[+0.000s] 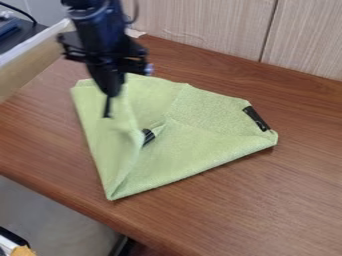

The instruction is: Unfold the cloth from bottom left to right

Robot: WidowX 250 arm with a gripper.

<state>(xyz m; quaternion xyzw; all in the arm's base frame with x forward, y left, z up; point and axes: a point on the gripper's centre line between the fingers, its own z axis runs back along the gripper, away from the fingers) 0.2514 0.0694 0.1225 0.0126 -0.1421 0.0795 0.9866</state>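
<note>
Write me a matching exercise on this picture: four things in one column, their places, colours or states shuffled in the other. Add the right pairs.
Things
1. cloth
2. hand
3. black label
4. table

Places, colours, states
A. brown, with wood grain
B. over the cloth's left part in the view
C. light green, partly folded
D. near the cloth's right-hand corner in the view

Right pairs: 1-C, 2-B, 3-D, 4-A

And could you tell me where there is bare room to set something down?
Bare tabletop lies right of the cloth, out to the picture's edge, and between it and the wall panels. Crowded: the cloth's left part, under the gripper.
</note>
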